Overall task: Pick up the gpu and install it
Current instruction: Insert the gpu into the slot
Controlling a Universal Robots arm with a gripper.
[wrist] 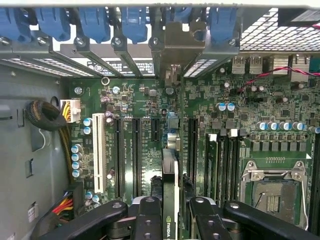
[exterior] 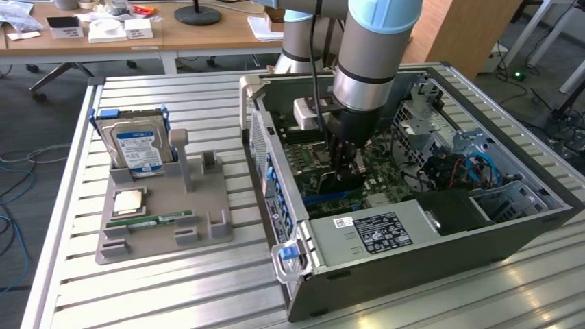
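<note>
Your gripper [wrist: 175,207] is inside the PC case [exterior: 439,240], fingers [wrist: 150,217] partly closed, clamping the gpu [wrist: 170,175] edge-on just above the mobo [wrist: 240,100] slots [wrist: 136,150]. Risk: if the card edge is misaligned w/ its slot, pressing could jam it or bend contacts.

NVIDIA logo on gpu [wrist: 170,190] edge; power supply label [exterior: 382,232], hard drive label [exterior: 137,147] print illegible

We are seeing the tray [exterior: 210,199] sitting on the table [exterior: 183,295], exterior view's left | case [exterior: 412,260] sitting beside it, right | gpu [wrist: 170,165] hanging inside the case over the board [wrist: 220,85], between the gripper [wrist: 172,207] fingers
</note>
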